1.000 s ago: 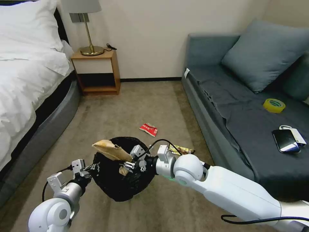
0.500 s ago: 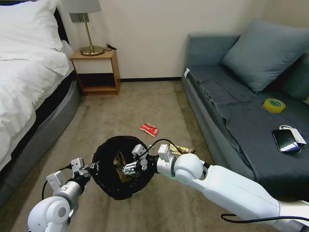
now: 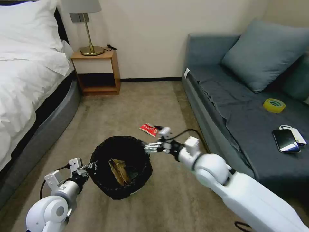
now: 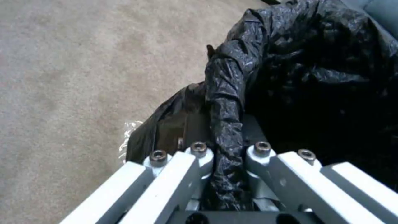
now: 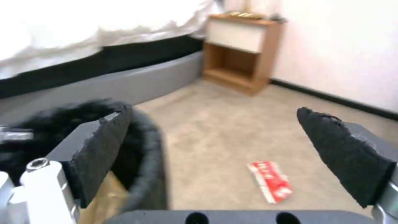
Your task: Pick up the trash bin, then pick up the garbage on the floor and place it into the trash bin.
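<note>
Your left claw (image 3: 86, 168) grips the trash bin (image 3: 120, 166) rim; your right claw (image 3: 151, 147), released, hovers beside it, near the red-and-white packet (image 3: 148, 129).

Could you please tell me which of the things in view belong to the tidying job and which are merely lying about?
Part of the job:
- trash bin, rim clamped in the left gripper
- brown paper bag inside the bin
- red-and-white packet on the carpet
- right gripper, open beside the bin

Just lying about:
- yellow tape roll on the sofa
- black phone
- white charger
- lamp on the nightstand

Right tool (image 5: 224, 149) spread wide, trash bin (image 5: 145, 161) rim, red-and-white packet (image 5: 269, 181) on carpet (image 5: 215, 130)
</note>
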Controlling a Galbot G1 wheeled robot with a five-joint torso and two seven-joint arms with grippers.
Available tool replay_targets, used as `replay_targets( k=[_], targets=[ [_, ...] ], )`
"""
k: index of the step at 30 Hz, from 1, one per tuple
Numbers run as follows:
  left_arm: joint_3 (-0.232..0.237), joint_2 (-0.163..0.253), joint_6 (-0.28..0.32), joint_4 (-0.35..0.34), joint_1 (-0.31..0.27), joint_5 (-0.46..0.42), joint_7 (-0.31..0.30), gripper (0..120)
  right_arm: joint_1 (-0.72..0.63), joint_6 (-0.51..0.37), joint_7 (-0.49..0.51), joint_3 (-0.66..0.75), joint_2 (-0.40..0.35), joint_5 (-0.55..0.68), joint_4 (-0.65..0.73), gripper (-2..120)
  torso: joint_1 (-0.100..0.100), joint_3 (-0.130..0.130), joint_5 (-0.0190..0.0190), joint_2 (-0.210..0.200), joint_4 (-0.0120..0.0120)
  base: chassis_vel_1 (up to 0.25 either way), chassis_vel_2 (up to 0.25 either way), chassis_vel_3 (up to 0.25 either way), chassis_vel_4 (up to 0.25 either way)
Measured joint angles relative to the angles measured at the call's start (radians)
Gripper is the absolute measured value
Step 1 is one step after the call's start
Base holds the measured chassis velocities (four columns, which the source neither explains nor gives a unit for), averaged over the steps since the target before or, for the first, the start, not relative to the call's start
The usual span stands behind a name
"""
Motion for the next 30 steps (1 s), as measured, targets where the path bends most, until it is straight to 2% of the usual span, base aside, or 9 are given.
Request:
replay_targets(
  k=[6,7,10,11,15,16,20,24,30],
  targets=[
    [0.000,-0.003,-0.003,-0.005,0.011,0.012,0.006,4,-0.223,0.017,0.040,0.170,0.034,-0.111,0.092,100,0.000,0.000,-0.0004,0.000,0.0003,0.000,0.000,0.000,0.000],
    [0.000,-0.003,-0.003,-0.005,0.011,0.012,0.006,4,-0.223,0.017,0.040,0.170,0.034,-0.111,0.092,100,0.000,0.000,-0.0004,0.000,0.0003,0.000,0.000,0.000,0.000],
    [-0.005,-0.006,-0.005,-0.008,0.014,0.014,0.006,4,-0.364,0.031,0.038,0.249,0.090,-0.261,0.130,100,0.000,0.000,-0.0003,0.000,0.0001,0.000,0.000,0.000,0.000],
    [-0.005,-0.006,-0.005,-0.008,0.014,0.014,0.006,4,-0.364,0.031,0.038,0.249,0.090,-0.261,0.130,100,0.000,0.000,-0.0003,0.000,0.0001,0.000,0.000,0.000,0.000],
    [-0.007,-0.009,-0.006,-0.016,0.014,0.015,0.003,4,-0.497,0.079,0.027,0.308,0.215,-0.415,0.148,100,0.000,0.000,-0.0006,0.000,0.0002,0.000,0.000,0.000,0.000],
    [-0.007,-0.009,-0.006,-0.016,0.014,0.015,0.003,4,-0.497,0.079,0.027,0.308,0.215,-0.415,0.148,100,0.000,0.000,-0.0006,0.000,0.0002,0.000,0.000,0.000,0.000],
    [-0.007,-0.020,-0.006,-0.023,0.018,0.023,0.000,4,-0.592,0.143,0.030,0.325,0.363,-0.522,0.133,100,0.000,0.000,-0.0006,0.000,0.0003,0.000,0.000,0.000,0.000],
    [-0.007,-0.025,-0.008,-0.029,0.021,0.027,-0.001,4,-0.649,0.162,0.049,0.339,0.427,-0.571,0.132,100,0.000,0.000,-0.0007,0.000,0.0001,0.000,0.000,0.000,0.000],
    [-0.013,-0.025,-0.010,-0.039,0.024,0.027,-0.002,4,-0.693,0.196,0.067,0.354,0.468,-0.617,0.129,100,0.000,0.000,-0.0006,0.000,0.0002,0.000,0.000,0.000,0.000]
  ],
)
